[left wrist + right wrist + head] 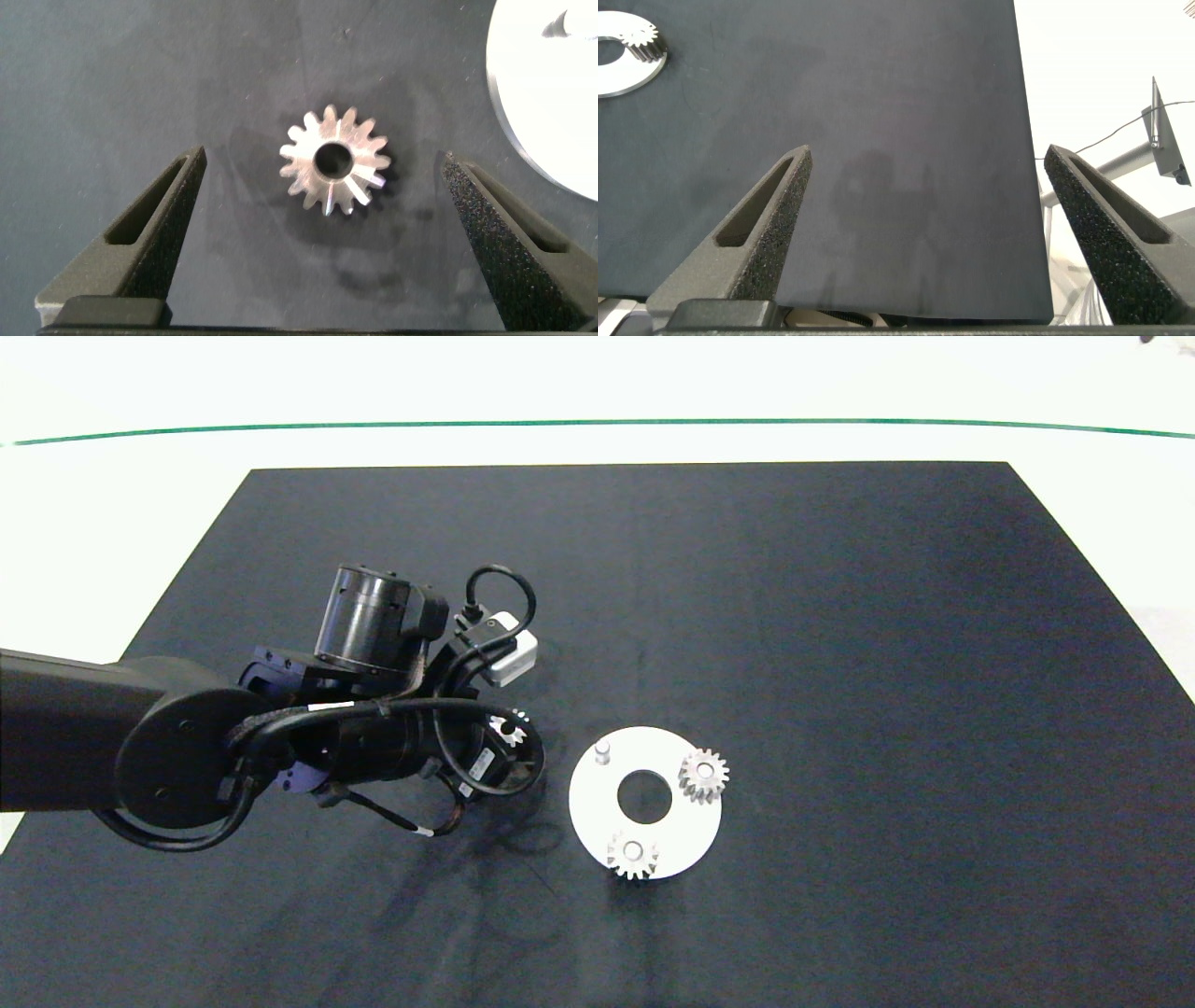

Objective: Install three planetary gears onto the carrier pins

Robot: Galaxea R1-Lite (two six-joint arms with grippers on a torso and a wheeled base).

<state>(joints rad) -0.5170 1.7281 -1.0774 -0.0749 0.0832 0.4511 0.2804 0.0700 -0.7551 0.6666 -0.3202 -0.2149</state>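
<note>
Left of white disc [644, 800], left gripper [322, 177] hovered over mat [747, 616], fingers spread wide either side of loose third gear [334, 160], not touching it. Two gears already sat on pins: one at disc's right edge [703, 776], one at near edge [632, 855]. Far-left pin [602, 749] stood bare. Right gripper [924, 187] hung released over mat's right edge, away from parts.

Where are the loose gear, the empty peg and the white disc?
loose gear [334, 159], left wrist view, rim of its centre hole.
empty peg [602, 748], head view, its top.
white disc [591, 803], head view, bare face beside the centre hole.
</note>
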